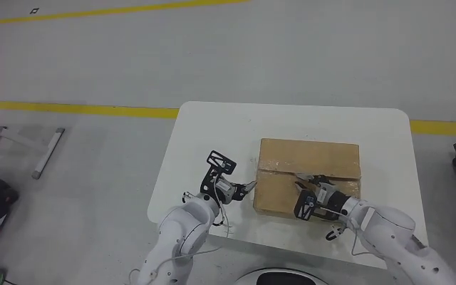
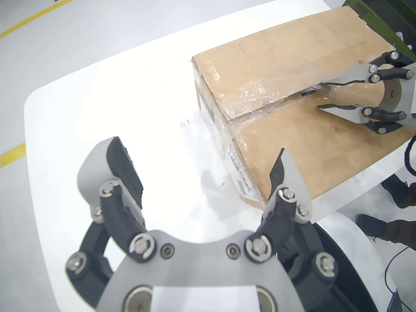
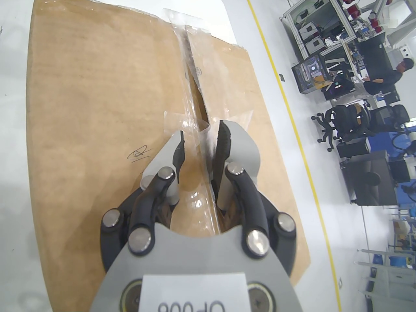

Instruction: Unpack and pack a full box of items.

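The box (image 1: pixel 308 174) under the right gripper (image 3: pixel 202 128) is plain tan-brown cardboard, with a strip of glossy clear tape (image 3: pixel 188 66) running ahead of the fingertips along its seam, a small black pen scribble (image 3: pixel 139 154) beside one finger, and a white label (image 2: pixel 239 170) with fine black print on the side just ahead of the left gripper (image 2: pixel 199 146). Both grippers have silver-grey metal fingers, black ribbed pads (image 2: pixel 125 163), black links and bright silver screws. The table (image 1: pixel 214 142) beneath them is white, and the floor (image 1: pixel 285 57) beyond is pale grey crossed by yellow lines (image 1: pixel 85 109)
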You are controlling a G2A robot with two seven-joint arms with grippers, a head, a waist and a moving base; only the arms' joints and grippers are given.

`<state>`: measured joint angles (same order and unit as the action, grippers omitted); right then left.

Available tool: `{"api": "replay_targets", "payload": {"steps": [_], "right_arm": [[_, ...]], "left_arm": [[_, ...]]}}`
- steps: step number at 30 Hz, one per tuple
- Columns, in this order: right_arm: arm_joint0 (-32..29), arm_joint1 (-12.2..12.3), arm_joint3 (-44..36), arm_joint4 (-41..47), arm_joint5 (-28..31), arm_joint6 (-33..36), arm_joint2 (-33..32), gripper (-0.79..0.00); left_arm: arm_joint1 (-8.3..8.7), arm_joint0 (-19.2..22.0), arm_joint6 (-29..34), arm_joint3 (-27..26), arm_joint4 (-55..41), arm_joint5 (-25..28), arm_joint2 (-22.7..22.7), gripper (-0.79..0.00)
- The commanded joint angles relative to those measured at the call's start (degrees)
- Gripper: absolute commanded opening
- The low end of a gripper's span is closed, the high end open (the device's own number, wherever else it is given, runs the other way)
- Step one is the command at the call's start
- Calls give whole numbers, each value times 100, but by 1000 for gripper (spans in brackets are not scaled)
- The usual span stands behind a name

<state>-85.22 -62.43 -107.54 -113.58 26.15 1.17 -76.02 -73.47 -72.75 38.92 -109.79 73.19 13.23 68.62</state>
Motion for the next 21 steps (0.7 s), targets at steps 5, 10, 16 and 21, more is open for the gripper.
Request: {"api": "replay_targets", "payload": {"steps": [5,10,16,21], "right_arm": [[-137,5,-177,344,-64,-48,-188,-625],[-242,12,-381,833,18,-45,-420,-656],[-302,7,-498,1682,122,-113,-691,-785],[-223,-19,-388,2952,300,-166,-881,-785]], "left_arm": [[5,30,-7,17,-9,6,-18,0],[9,50,-11,32,-11,-4,-32,0],[13,80,-17,60,-23,-5,-56,0],[16,103,-24,81,-45,-12,-65,0]]}}
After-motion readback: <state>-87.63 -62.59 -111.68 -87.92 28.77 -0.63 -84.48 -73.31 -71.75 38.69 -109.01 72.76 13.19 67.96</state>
